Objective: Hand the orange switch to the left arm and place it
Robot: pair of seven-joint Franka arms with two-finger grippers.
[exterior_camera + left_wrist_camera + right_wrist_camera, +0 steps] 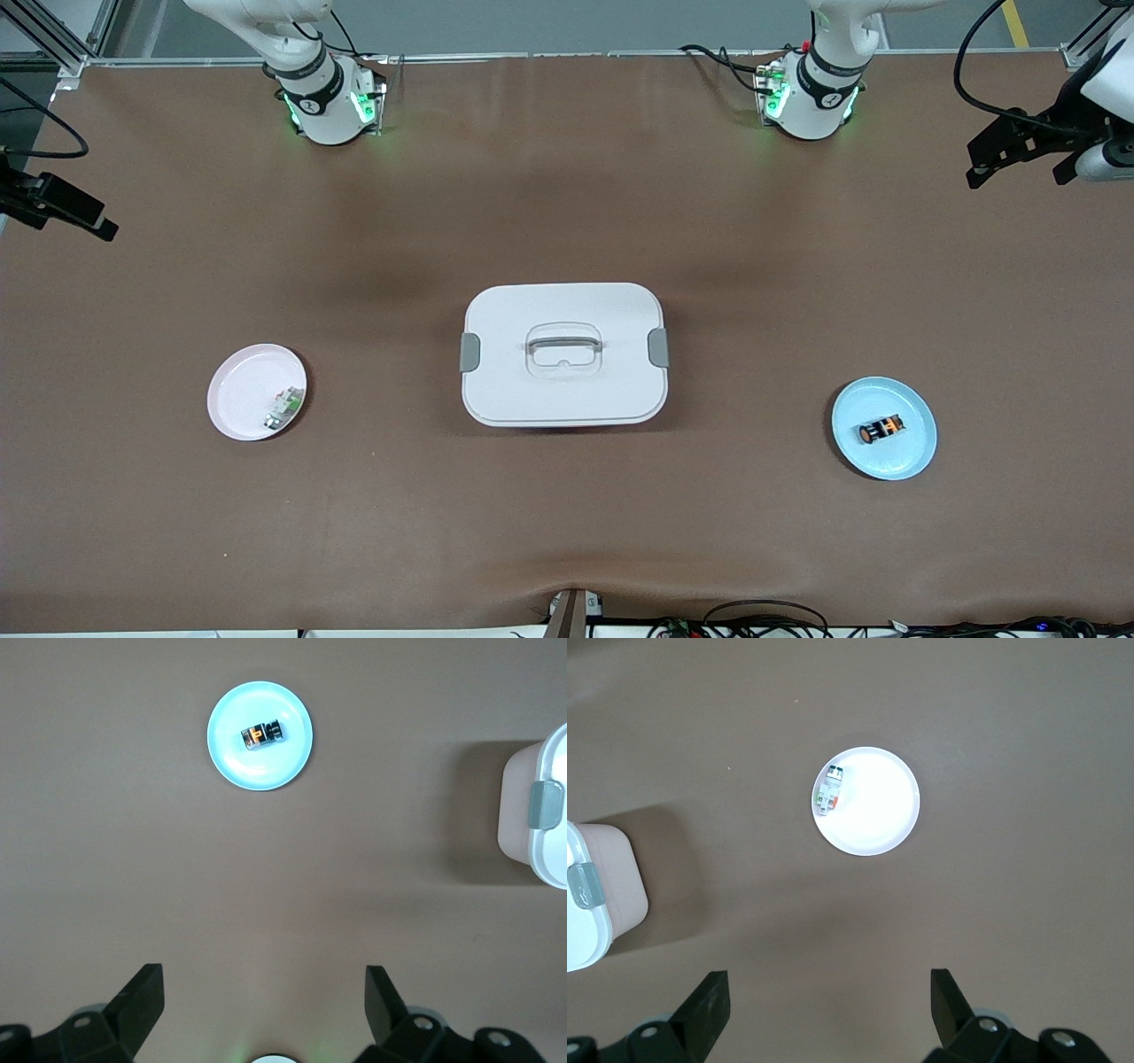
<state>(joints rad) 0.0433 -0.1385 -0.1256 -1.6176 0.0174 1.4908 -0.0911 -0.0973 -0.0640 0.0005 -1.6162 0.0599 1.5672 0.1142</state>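
Observation:
The orange switch (882, 429) (261, 733), a tiny black cylinder with orange parts, lies on a light blue plate (912, 456) (266, 771) toward the left arm's end of the table. The white lidded box (567, 301) (542, 828) (586, 930) stands in the middle of the table. My left gripper (1017, 168) (264, 992) hangs high over the table's left-arm end, open and empty. My right gripper (66, 211) (830, 997) hangs high over the right arm's end, also open with nothing in it.
A pale pink plate (244, 390) (877, 815) toward the right arm's end holds a small white-and-green component (283, 409) (830, 790). Brown table cover surrounds the box and plates. Cables lie along the table edge nearest the front camera.

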